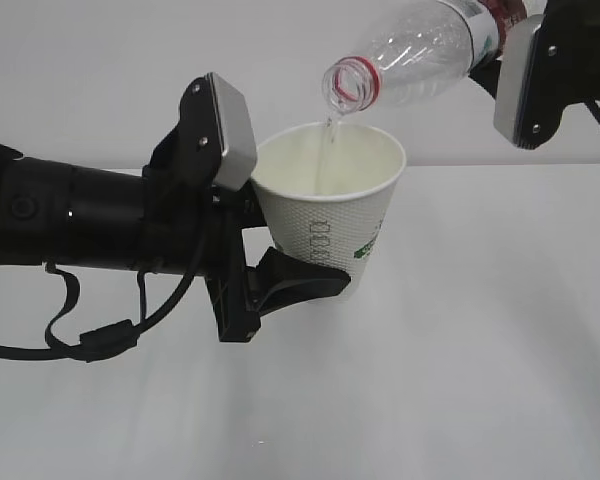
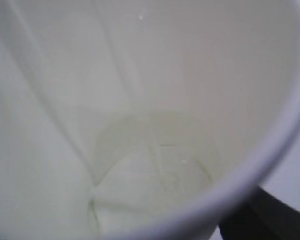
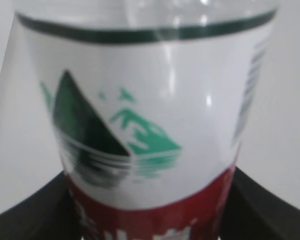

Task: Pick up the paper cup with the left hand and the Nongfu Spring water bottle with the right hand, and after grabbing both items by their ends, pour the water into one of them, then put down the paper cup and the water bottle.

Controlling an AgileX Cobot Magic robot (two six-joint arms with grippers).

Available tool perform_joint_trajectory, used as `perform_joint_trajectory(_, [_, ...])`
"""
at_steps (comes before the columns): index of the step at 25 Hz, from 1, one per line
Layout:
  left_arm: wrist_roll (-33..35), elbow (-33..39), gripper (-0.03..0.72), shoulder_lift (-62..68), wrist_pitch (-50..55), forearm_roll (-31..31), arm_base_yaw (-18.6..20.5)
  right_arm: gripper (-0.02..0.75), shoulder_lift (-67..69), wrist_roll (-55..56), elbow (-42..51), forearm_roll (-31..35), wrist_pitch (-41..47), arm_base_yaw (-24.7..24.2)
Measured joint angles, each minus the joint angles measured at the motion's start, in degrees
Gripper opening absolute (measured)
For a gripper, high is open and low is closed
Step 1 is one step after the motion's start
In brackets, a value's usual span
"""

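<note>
The left pincer (image 1: 280, 265) is gripping the paper cup (image 1: 330, 215) near its bottom end, one black finger wrapping under its side, and holding it up in the air above the white bench (image 1: 500, 380). The right pincer (image 1: 515, 75) is gripping the Nongfu Spring water bottle (image 1: 420, 55) by its back end, with fingers on both sides of the label. The bottle is tipping down, its open mouth just over the cup's rim. The water (image 1: 325, 150) is falling in a thin stream into the cup, and a small pale pool (image 2: 155, 170) is sitting at the bottom. So the pouring step is happening now. Next, I think the right pincer needs to tip the bottle back up, and then both arms need to set their things down gently and let go.
</note>
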Motion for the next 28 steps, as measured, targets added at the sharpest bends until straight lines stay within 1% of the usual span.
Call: perform_joint_trajectory(28, [0.0,0.0,0.501,0.0,0.0,0.04,0.0,0.515,0.0,-0.34,0.0,0.0,-0.04,0.0])
